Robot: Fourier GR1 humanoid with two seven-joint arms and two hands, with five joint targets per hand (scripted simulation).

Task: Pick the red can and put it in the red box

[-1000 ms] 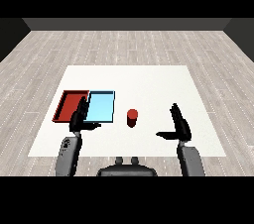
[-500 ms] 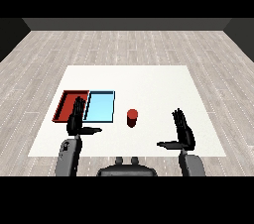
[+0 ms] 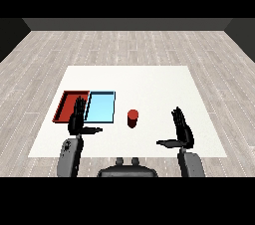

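The red can (image 3: 132,118) stands upright on the white table (image 3: 149,84), just right of the light blue tray (image 3: 101,107). The red tray (image 3: 71,105) lies left of the blue one. My right hand (image 3: 183,130) is open, fingers straight up and thumb out to the left, well to the right of the can and nearer to me. My left hand (image 3: 77,120) is open too, raised over the near edge of the two trays and covering part of it. Neither hand touches the can.
Wooden floor surrounds the table on all sides. The table's near edge runs just below both hands, with the forearms rising from it.
My right hand has come down and toward me, away from the can. The left hand, the can and both trays have stayed where they were.
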